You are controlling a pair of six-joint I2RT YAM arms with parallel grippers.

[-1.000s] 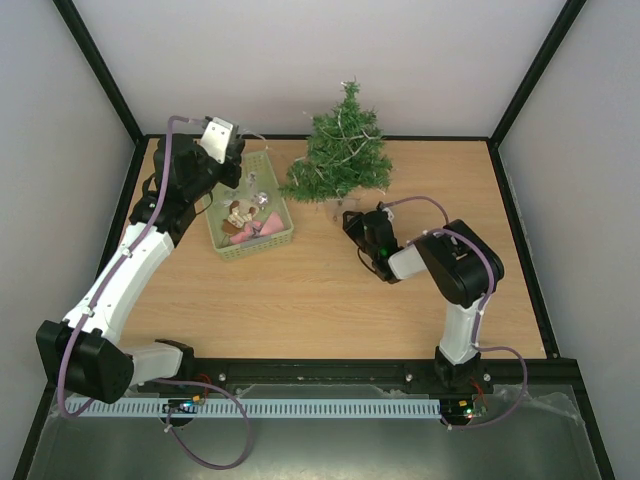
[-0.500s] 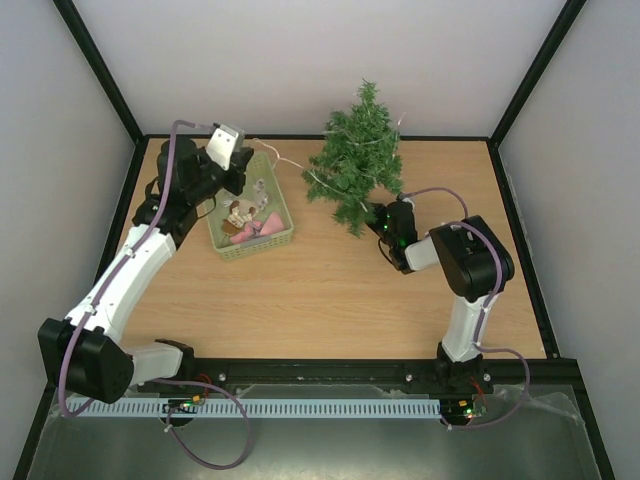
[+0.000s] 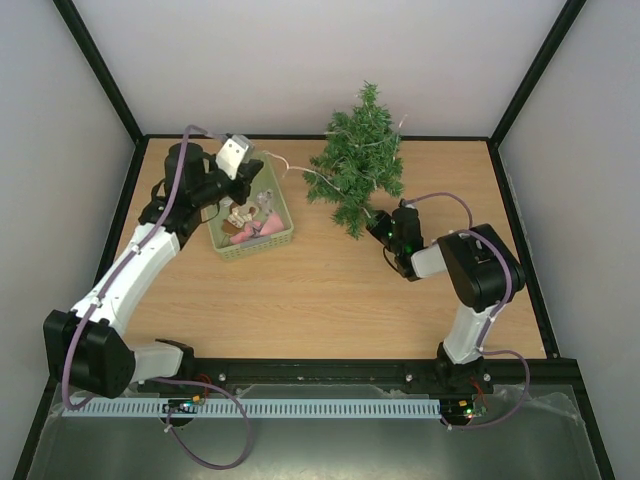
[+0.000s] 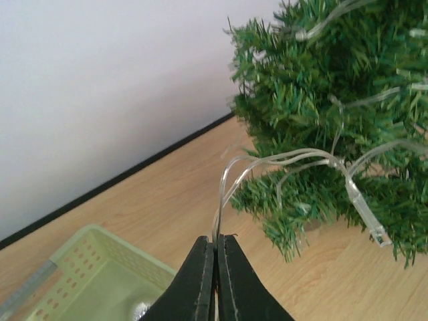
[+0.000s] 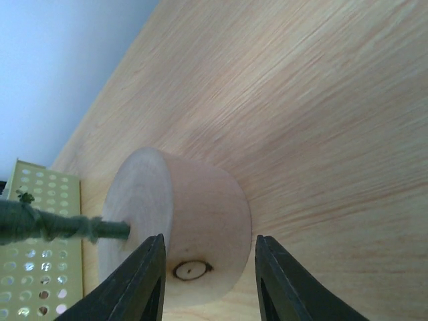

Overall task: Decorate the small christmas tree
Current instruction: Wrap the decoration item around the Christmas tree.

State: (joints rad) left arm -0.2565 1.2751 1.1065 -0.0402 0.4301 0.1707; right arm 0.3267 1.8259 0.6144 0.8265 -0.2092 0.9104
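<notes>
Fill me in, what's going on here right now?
The left pincer is shut on a clear light string that trails to the small christmas tree. The right pincer brackets the tree's wooden base; whether it actually grips is unclear. The green basket holds ornaments.

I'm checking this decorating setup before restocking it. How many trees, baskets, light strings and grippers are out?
small christmas tree: 1
pale green basket: 1
light string: 1
grippers: 2, left gripper and right gripper
Total: 5
</notes>
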